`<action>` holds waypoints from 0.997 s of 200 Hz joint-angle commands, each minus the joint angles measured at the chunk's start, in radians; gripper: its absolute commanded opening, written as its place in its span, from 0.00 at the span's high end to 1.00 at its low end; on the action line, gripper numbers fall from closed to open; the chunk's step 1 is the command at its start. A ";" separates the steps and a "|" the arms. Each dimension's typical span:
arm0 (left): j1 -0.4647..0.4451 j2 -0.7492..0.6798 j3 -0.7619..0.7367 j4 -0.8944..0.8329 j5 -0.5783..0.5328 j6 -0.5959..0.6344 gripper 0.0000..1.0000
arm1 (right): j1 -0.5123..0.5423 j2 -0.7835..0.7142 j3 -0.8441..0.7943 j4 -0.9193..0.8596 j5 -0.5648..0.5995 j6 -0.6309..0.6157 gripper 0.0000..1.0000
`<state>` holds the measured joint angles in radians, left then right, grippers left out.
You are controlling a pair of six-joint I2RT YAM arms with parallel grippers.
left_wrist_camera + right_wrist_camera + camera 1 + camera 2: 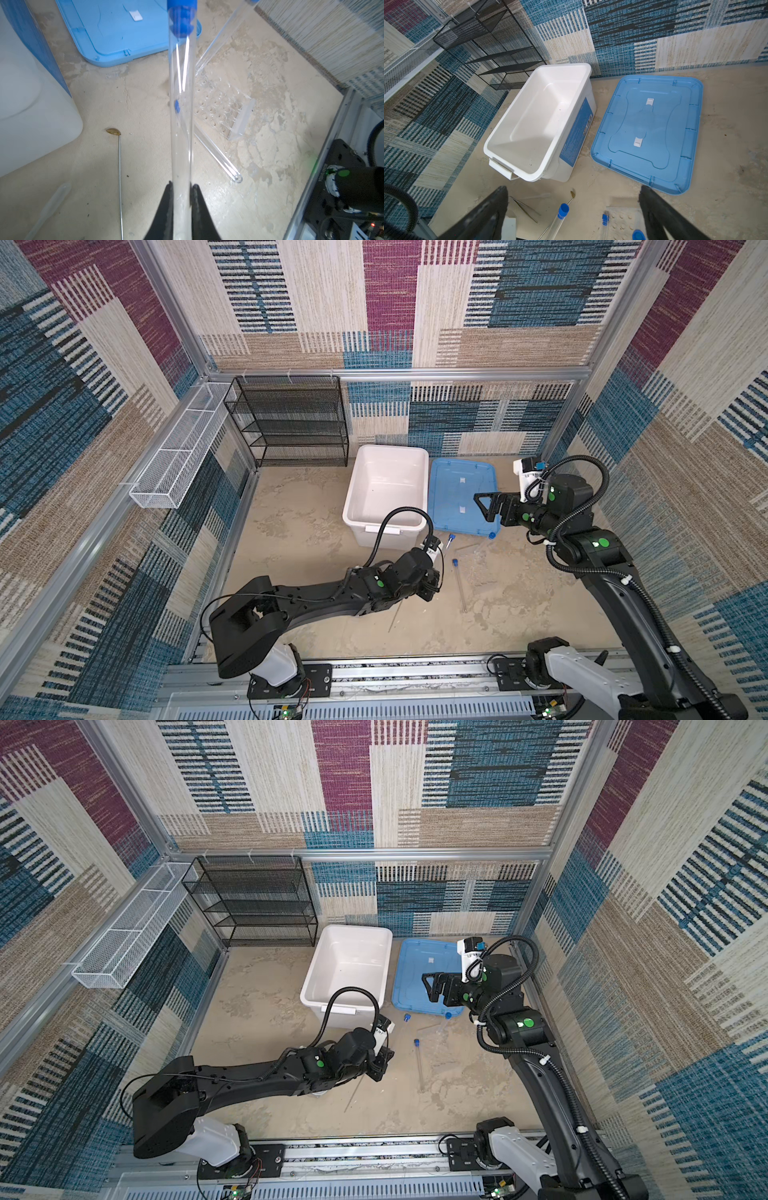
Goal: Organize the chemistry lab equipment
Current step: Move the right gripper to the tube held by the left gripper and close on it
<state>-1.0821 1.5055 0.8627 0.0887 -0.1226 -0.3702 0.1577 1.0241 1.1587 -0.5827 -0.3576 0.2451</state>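
Note:
My left gripper [182,185] is shut on the lower end of a clear blue-capped tube [181,124], and the tube's cap [451,537] points toward the tub. A second tube [459,585] lies flat on the floor to its right. A third tube [220,39] leans on the clear tube rack [224,108]. The spoon-tipped rod [120,176] and the clear dropper [52,205] lie near the tub, with the metal tweezers [527,207] beside them. My right gripper [484,506] hangs open and empty above the blue lid. I cannot see the small white dish.
The big white tub [361,472] stands uncovered, with its blue lid [453,489] flat on the floor to its right. A black wire-mesh shelf [291,423] stands against the back wall. A white mesh basket [174,464] is fixed to the left wall.

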 commanded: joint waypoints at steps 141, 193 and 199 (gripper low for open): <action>0.001 -0.142 -0.172 0.303 -0.044 0.184 0.87 | 0.007 0.203 0.089 -0.153 -0.406 -0.099 0.03; 0.000 -0.130 -0.168 0.301 -0.051 0.199 0.87 | 0.079 0.239 0.027 -0.123 -0.416 -0.088 0.07; -0.002 -0.128 -0.170 0.300 -0.050 0.201 0.87 | 0.083 0.242 0.021 -0.118 -0.418 -0.086 0.07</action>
<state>-1.0821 1.3712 0.6884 0.3553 -0.1555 -0.1936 0.2302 1.2568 1.1976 -0.7300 -0.7517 0.1566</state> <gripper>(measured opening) 0.144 0.937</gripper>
